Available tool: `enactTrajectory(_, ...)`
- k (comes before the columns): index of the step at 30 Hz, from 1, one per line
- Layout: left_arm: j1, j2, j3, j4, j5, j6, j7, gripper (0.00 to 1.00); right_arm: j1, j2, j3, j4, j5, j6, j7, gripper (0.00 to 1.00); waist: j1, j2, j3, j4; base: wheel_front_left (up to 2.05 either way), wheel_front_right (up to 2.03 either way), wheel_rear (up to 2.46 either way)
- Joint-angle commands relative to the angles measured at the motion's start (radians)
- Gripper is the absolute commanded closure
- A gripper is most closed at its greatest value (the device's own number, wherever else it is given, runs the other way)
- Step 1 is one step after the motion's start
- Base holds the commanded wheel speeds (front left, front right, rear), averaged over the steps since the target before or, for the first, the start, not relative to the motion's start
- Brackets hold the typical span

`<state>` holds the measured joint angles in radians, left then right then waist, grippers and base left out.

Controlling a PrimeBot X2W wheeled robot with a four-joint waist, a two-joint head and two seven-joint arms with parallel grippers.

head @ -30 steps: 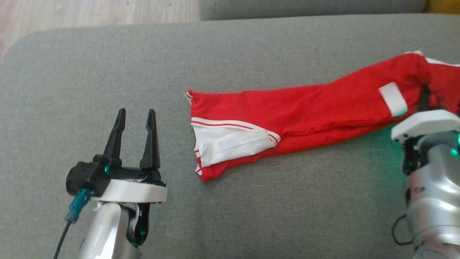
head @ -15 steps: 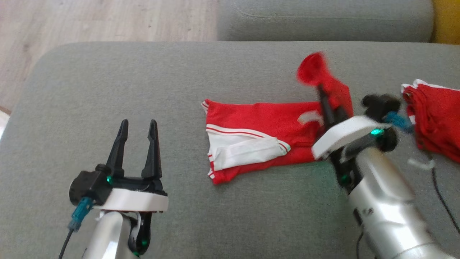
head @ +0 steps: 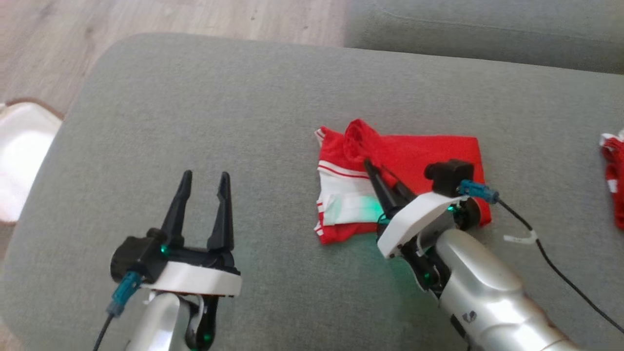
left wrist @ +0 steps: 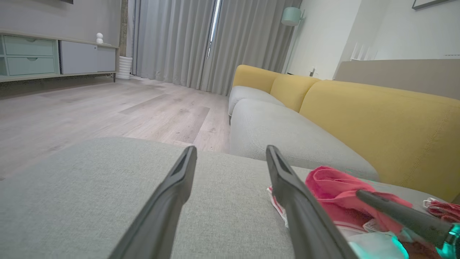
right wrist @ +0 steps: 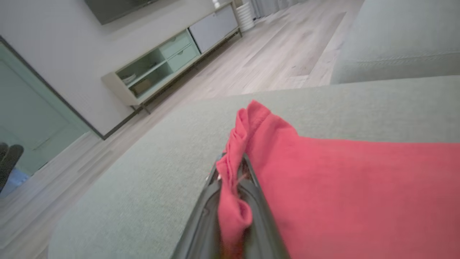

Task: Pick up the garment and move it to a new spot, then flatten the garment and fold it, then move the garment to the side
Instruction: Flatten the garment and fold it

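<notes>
moved: right gripper (head: 369,165) is further left, garment (head: 434,153) now doubled over itself | right: pinched tight on a red fold | left gripper (head: 204,176): spread wide, empty, well apart | garment: flat on grey cushion (head: 234,112), mid-seat

Soft, even daylight is spread over all views, and only faint shadows are thrown on the grey cushion (head: 243,122). A green glow is cast on the white panel of the garment (head: 419,151) beside the right hand (head: 369,165). Brightness is admitted through a gap in the curtains (left wrist: 172,39). The right wrist view is blurred throughout, and the near fingers (right wrist: 201,223) are left out of focus.
</notes>
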<state>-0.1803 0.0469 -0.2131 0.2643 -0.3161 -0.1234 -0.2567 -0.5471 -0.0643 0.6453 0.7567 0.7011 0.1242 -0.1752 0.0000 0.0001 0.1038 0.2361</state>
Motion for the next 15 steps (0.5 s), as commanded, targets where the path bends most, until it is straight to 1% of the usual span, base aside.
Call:
enactTrajectory(1, -0.039, 0.003, 0.016, -0.025, -0.01, 0.002, -0.005, 0.0, -0.044, 0.014, 0.035, -0.017, 0.015, 0.007, -0.016, 1.0, 0.0, -0.0001, 0.01, 0.024, 0.0, 0.0, 0.0)
enactTrajectory(6, -0.041, 0.003, 0.004, -0.024, -0.02, 0.007, -0.005, 0.0, -0.05, 0.014, 0.102, 0.016, 0.057, 0.007, -0.034, 1.0, 0.0, -0.0001, 0.017, 0.051, 0.0, 0.0, 0.0)
enactTrajectory(7, -0.04, 0.003, 0.003, -0.023, -0.021, 0.008, -0.005, 0.0, -0.048, 0.014, 0.123, 0.009, 0.076, 0.007, -0.036, 0.86, 0.0, -0.0001, 0.018, 0.054, 0.0, 0.0, 0.0)
enactTrajectory(8, -0.04, 0.003, 0.003, -0.023, -0.022, 0.008, -0.005, 0.0, -0.044, 0.014, 0.145, 0.001, 0.099, 0.007, -0.036, 0.0, 0.0, -0.0001, 0.018, 0.056, 0.0, 0.0, 0.0)
enactTrajectory(11, -0.037, 0.003, 0.009, -0.023, -0.021, 0.011, -0.005, 0.0, -0.049, 0.014, 0.222, -0.026, 0.132, 0.007, -0.039, 0.0, 0.0, -0.0001, 0.019, 0.05, 0.0, 0.0, 0.0)
enactTrajectory(15, -0.04, 0.003, 0.026, -0.03, -0.019, 0.013, -0.005, 0.0, -0.078, 0.014, 0.24, -0.039, 0.166, 0.007, -0.063, 0.0, 0.0, -0.0001, 0.016, 0.018, 0.0, 0.0, 0.0)
